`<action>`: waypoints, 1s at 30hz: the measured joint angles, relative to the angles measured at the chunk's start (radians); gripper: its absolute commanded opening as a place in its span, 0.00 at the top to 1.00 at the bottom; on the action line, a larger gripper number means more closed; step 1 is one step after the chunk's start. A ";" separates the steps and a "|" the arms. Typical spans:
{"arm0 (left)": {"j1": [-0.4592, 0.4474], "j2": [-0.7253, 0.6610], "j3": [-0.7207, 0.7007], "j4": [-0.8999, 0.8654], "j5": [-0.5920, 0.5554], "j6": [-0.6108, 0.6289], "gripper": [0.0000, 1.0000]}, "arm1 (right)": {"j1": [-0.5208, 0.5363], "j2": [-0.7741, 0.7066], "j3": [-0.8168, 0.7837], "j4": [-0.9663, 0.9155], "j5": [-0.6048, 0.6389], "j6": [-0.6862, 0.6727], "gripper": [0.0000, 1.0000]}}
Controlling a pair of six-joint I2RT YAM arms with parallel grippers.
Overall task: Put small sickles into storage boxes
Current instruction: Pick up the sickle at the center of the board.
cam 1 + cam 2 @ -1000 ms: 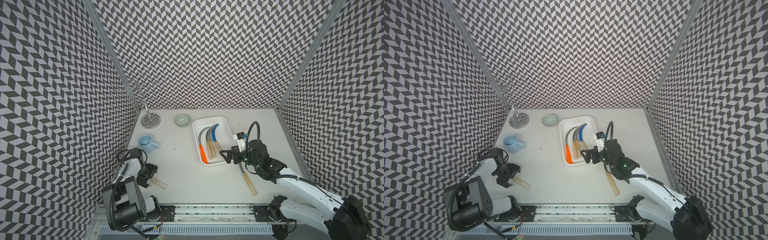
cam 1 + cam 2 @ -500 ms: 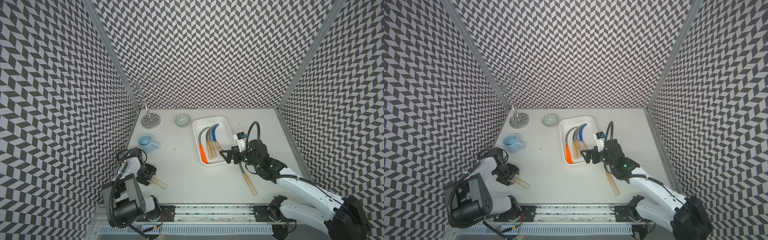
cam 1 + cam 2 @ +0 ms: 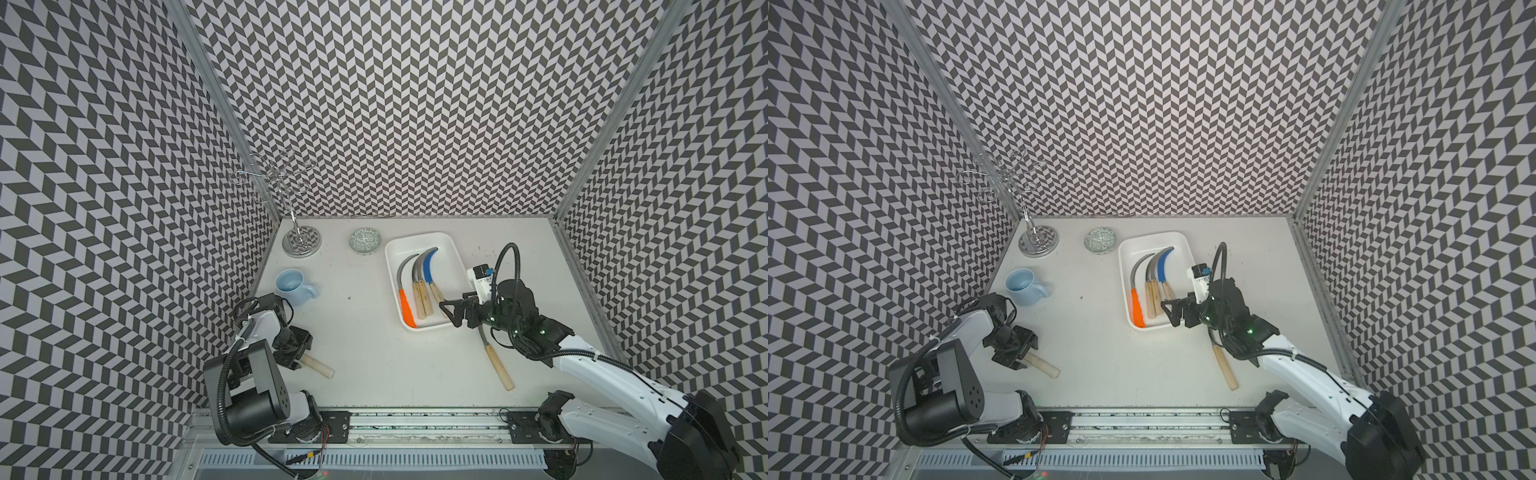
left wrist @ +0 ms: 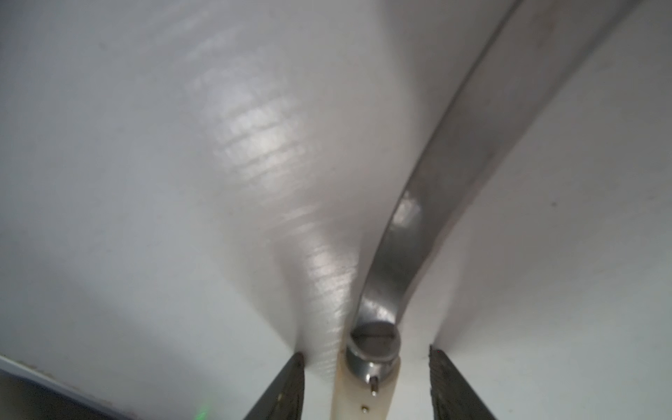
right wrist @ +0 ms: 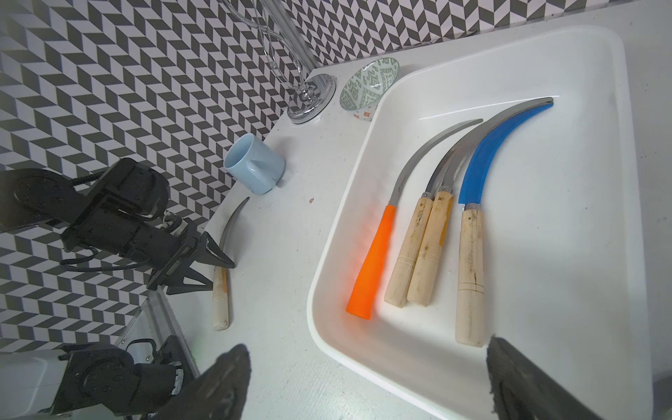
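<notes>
White tray holds four sickles; two lie outside, one handle between the left gripper's parted jaws, seemingly unpinched, right gripper gaping empty.

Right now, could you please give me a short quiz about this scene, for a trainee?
1. How many sickles lie in the white tray?
2. True or false: the right hand holds a sickle.
3. The left hand straddles: A) the mug, B) a wooden-handled sickle, C) the bowl.
Key: 1. four; 2. false, it is open and empty; 3. B.
</notes>
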 measured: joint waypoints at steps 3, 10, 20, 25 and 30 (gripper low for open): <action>0.000 -0.002 -0.002 0.002 0.001 -0.002 0.61 | 0.000 0.000 0.000 0.000 -0.001 0.000 0.00; -0.002 -0.005 -0.004 0.008 0.005 0.001 0.73 | 0.000 0.000 0.000 0.000 -0.004 0.000 0.00; -0.008 -0.005 -0.004 0.014 0.010 0.002 0.83 | -0.001 0.000 0.000 0.000 -0.007 0.000 0.00; -0.008 -0.011 -0.005 0.018 0.010 0.002 0.81 | -0.002 0.000 0.000 0.000 -0.008 0.000 0.00; -0.009 -0.026 -0.013 0.035 0.009 0.001 0.80 | -0.003 0.000 0.000 0.000 -0.012 0.000 0.00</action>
